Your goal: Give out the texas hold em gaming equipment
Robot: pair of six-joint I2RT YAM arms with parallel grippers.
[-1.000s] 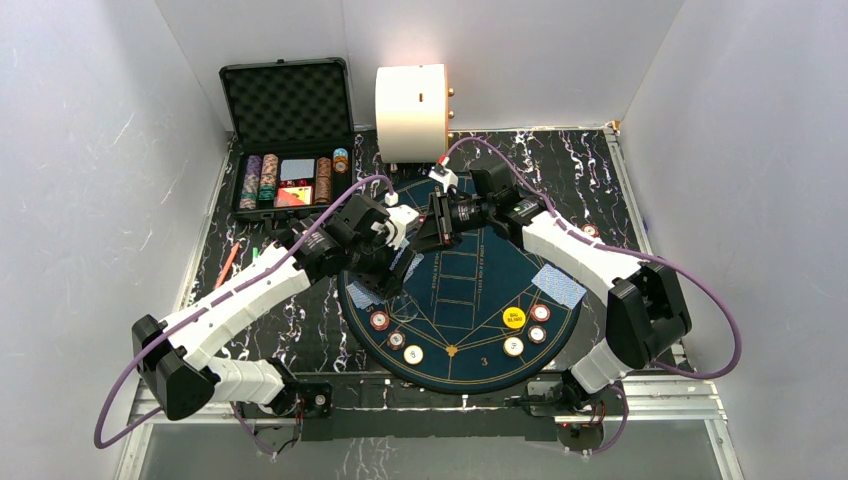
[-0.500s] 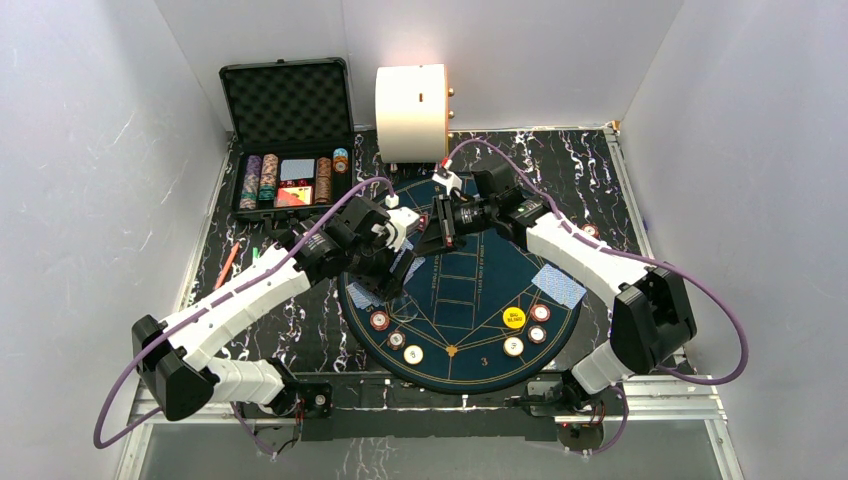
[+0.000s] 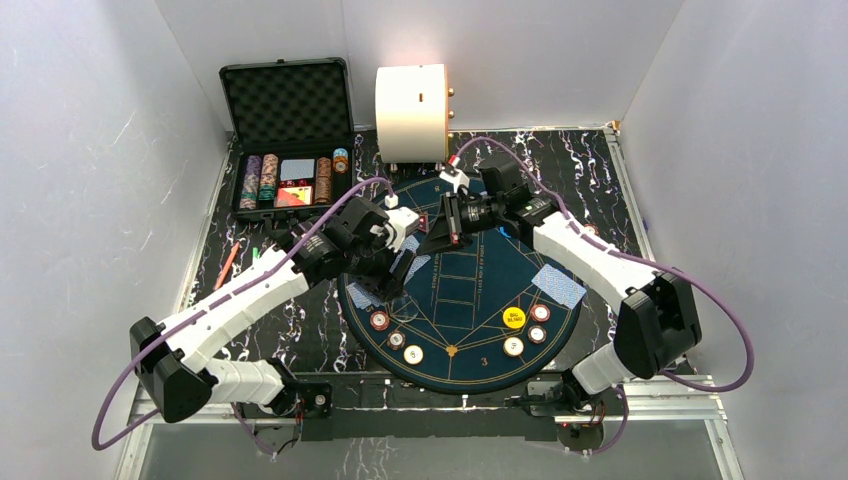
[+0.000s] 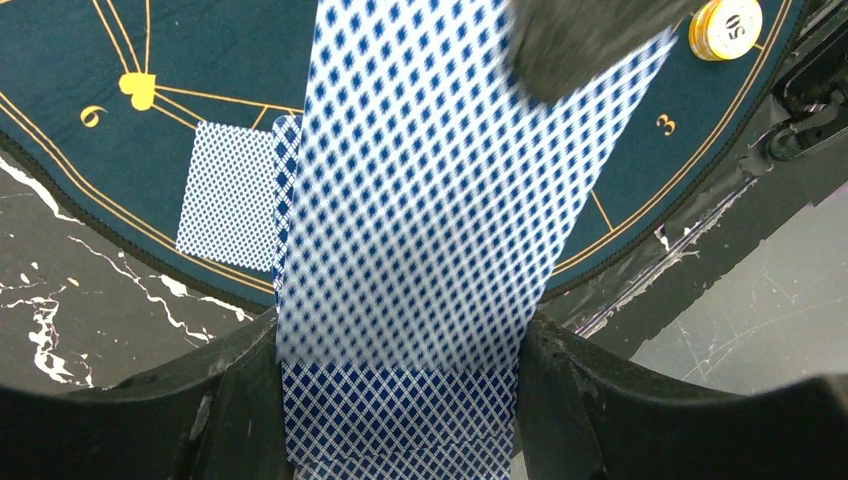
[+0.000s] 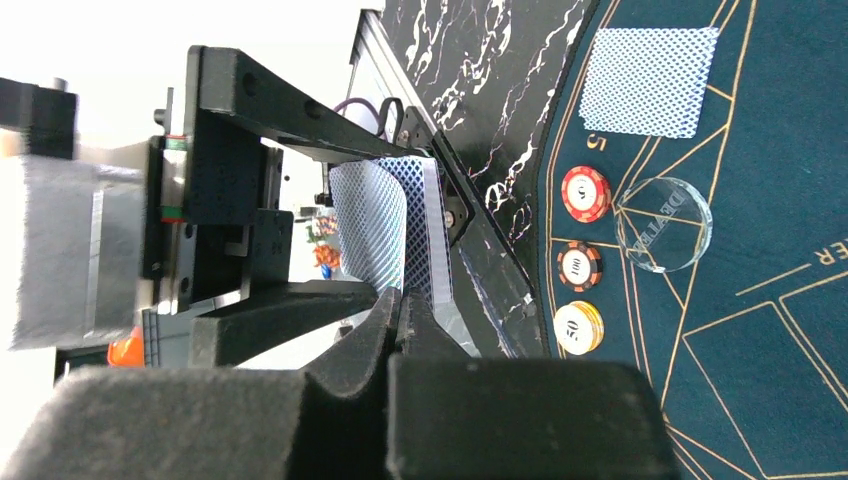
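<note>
My left gripper [image 3: 396, 240] is shut on a deck of blue-backed cards [image 4: 400, 420], held between its jaws above the left side of the blue poker mat [image 3: 470, 290]. My right gripper [image 3: 434, 233] is shut on the top card [image 4: 440, 180], pinching its far end and bending it up off the deck; the pinch shows in the right wrist view [image 5: 402, 300]. Dealt cards lie on the mat at left [image 3: 362, 295] and right [image 3: 558, 285]. Chips sit at left [image 3: 397, 340] and right [image 3: 538, 322], with a yellow button [image 3: 513, 318].
The open black case [image 3: 290, 130] with chip stacks stands at the back left, the big cream cylinder [image 3: 410, 112] beside it. A clear dealer puck [image 5: 662, 223] lies by the left chips. A red pen [image 3: 228, 265] lies off the mat at left.
My right gripper has drawn back a little to the right and away, drawing the top card off the deck. The left gripper has stayed almost still with the deck.
</note>
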